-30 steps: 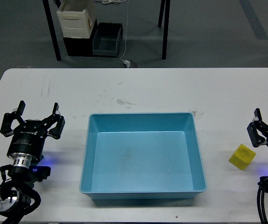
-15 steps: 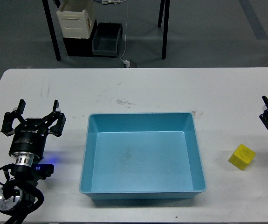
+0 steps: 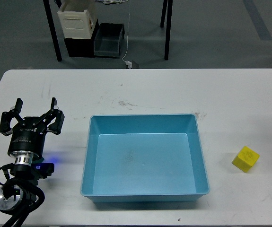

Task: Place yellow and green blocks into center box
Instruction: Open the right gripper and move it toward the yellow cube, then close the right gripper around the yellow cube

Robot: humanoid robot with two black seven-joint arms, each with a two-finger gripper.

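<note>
Light blue box (image 3: pixel 145 198), yellow block (image 3: pixel 245 159), black left hand (image 3: pixel 30 113), white scuffed worktop (image 3: pixel 173 90).

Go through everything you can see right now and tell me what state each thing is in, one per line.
Blue box: upright on the table, nothing inside.
Yellow block: lying on the table right of the box, apart from it, not gripped.
Left gripper: open, holding nothing, left of the box.
Right gripper: out of view.
Green block: none visible.
White table: scuffed behind the box.

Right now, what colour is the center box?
Light blue; the center box shows plainly in the head view, the only view here.
</note>
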